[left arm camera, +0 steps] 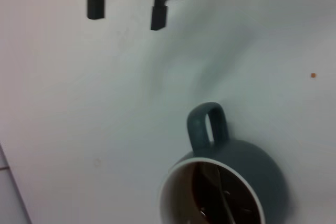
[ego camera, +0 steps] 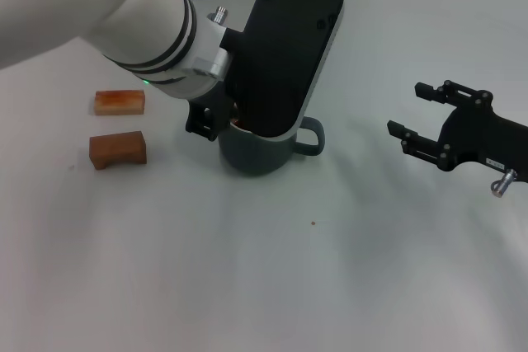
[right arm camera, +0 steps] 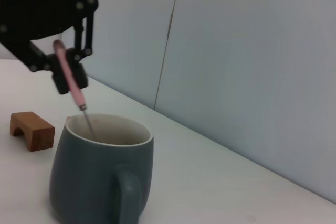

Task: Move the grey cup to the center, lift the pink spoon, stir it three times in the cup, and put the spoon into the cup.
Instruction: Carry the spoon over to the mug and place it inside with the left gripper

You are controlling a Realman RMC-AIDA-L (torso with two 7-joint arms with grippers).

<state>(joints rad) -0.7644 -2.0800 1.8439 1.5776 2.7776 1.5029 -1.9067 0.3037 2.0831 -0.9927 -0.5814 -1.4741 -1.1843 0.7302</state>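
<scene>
White left arm point(ego camera: 124, 14) with black bands, green light; black right gripper point(ego camera: 417, 117).

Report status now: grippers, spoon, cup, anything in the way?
Left gripper shut on pink spoon, its tip inside grey cup. Right gripper open, idle, apart. Two wooden blocks aside.

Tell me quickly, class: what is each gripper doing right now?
Left gripper: shut on the pink spoon, its tip inside the grey cup.
Right gripper: open, holding nothing, off to the cup's right.
</scene>
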